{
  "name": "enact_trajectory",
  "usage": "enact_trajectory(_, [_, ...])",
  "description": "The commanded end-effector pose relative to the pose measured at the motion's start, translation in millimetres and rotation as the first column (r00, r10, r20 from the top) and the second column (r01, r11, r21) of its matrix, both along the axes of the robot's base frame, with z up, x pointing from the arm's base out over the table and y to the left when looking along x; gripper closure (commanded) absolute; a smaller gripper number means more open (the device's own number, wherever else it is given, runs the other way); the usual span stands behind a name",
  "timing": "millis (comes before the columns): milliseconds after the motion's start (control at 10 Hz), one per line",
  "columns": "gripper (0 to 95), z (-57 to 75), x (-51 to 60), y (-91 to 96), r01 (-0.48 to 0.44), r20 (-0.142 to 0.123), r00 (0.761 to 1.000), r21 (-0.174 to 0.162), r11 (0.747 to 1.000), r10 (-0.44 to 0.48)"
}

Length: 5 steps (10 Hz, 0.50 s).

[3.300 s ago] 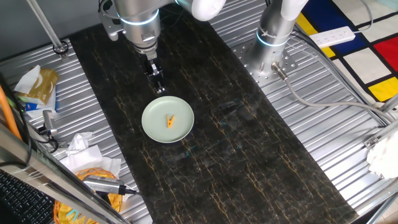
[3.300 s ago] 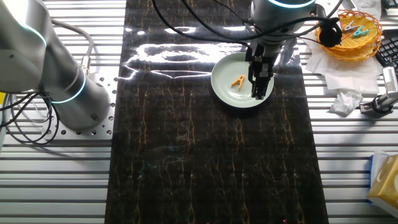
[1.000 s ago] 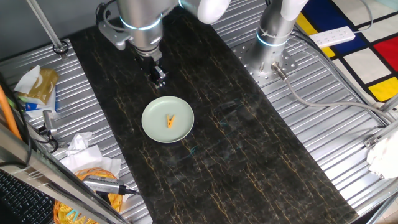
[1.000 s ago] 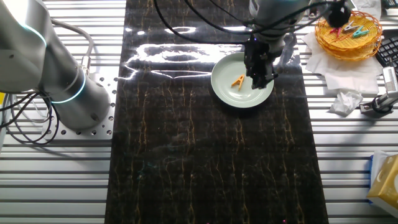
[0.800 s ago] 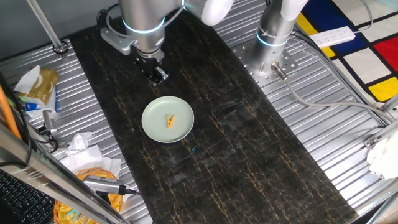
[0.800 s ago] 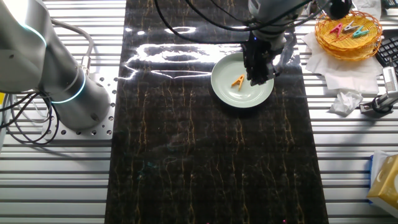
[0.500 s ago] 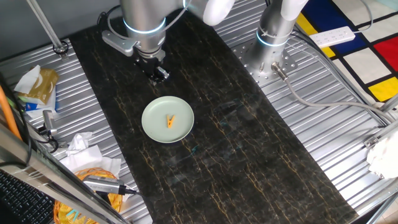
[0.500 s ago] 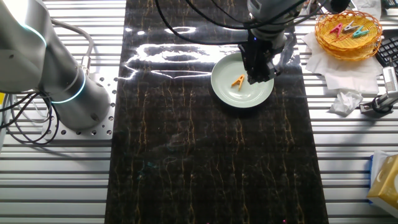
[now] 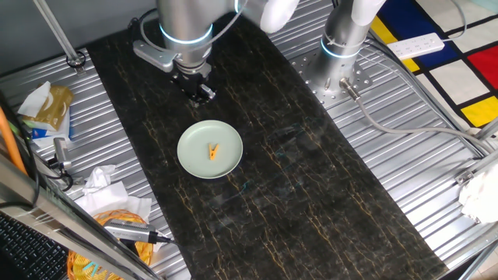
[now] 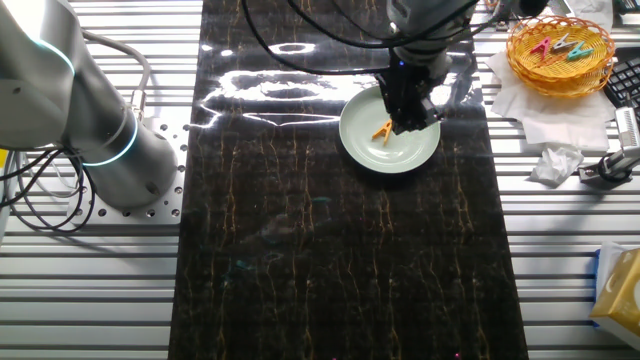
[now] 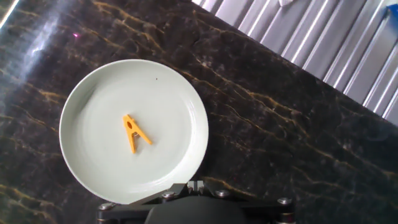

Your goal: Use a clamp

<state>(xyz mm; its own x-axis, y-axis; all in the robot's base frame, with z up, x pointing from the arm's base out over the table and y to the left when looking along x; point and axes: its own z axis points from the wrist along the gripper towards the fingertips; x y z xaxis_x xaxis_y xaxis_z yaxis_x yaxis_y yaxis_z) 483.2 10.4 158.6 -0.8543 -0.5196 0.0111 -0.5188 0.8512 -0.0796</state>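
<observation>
Clamp (image 9: 212,152) lies flat near the centre of the plate (image 9: 189,159), a little left of centre in one fixed view. It is orange-yellow and V-shaped, the two prongs spread. In the hand view the clamp (image 11: 135,132) sits left of frame centre, prongs pointing toward the lower right, on the plate (image 11: 180,112), which fills the left half of the frame.

Gripper (image 9: 202,95) hangs above the dark marble-patterned mat (image 9: 311,194), just beyond the plate's upper rim in one fixed view, apart from the clamp and holding nothing. In the other fixed view the gripper (image 10: 410,122) overlaps the upper right part of the plate (image 10: 370,150), with the clamp (image 10: 383,131) just to its left, not touching. How far the jaws stand apart: not at all; the fingers are dark against the mat and foreshortened, but the hand view shows the closed fingertips at the bottom edge.

Arm base (image 9: 342,54) stands at upper right of one fixed view, on the ribbed metal table (image 9: 436,179). Wicker basket (image 10: 560,55) with coloured clips sits at upper right of the other fixed view.
</observation>
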Motion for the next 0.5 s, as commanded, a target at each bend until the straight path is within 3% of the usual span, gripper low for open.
enact_trajectory(100, [95.0,-7.1,-5.4,4.9,-0.001,0.015,1.000,-0.005,1.000,0.001])
enact_trajectory(300, [95.0,-12.4,-4.7,11.8,-0.011,0.015,1.000,-0.001,1.000,0.011])
enact_trajectory(500, [95.0,-21.4,-2.5,20.0,-0.056,0.005,0.998,0.037,0.998,0.056])
